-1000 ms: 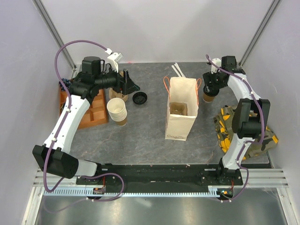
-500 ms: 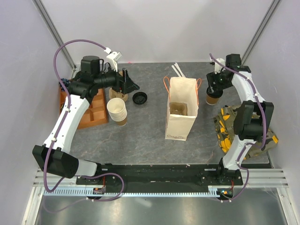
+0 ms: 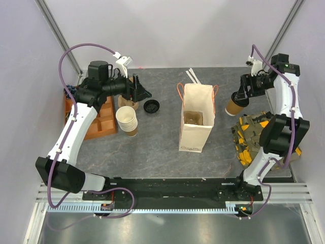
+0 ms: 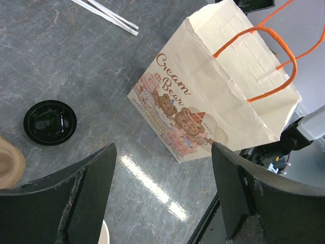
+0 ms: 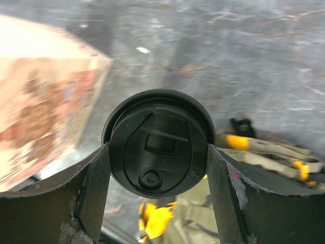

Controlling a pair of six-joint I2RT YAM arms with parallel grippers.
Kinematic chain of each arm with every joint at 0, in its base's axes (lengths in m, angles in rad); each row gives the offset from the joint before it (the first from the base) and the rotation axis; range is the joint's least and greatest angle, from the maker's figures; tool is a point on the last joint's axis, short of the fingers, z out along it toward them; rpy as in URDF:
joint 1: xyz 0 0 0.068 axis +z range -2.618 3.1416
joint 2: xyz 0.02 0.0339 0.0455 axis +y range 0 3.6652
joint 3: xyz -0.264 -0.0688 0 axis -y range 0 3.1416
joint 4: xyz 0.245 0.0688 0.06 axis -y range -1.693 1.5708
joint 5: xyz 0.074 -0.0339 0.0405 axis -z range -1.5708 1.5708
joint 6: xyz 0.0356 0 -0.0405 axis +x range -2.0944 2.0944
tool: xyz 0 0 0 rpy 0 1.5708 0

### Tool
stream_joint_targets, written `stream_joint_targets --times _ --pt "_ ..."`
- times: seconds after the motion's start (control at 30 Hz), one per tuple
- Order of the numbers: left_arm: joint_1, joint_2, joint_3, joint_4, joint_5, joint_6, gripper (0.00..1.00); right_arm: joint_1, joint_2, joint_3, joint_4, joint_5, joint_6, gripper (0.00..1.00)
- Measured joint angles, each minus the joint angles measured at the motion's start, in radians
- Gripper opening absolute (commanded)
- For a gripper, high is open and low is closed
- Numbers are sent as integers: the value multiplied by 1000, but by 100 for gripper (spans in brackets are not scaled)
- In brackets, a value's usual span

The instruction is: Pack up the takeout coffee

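**Carry step: coffee gripped, bag not yet loaded**

The right end effector (image 3: 242,97) pinches the takeout coffee (image 3: 233,107) near its black lid. It holds the cup tilted, seemingly off the tabletop (image 3: 152,147), at the right of the top view, near the open paper bag (image 3: 195,122). The next move likely calls for righting the cup over the bag's mouth and lowering it in, clear of the orange handles (image 3: 178,91). The left end effector (image 4: 162,152) hangs spread and empty at upper left, near a loose black lid (image 3: 151,106) and a stack of cups (image 3: 127,121), out of the way.
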Motion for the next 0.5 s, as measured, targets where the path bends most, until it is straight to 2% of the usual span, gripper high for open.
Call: stream_joint_targets --times 0.3,0.5 --pt "0 0 -20 30 16 -21 82 -43 -22 144 -135 -153 -11 53" --pt "0 -8 -31 52 16 -31 82 -60 -80 268 -150 -160 43 52"
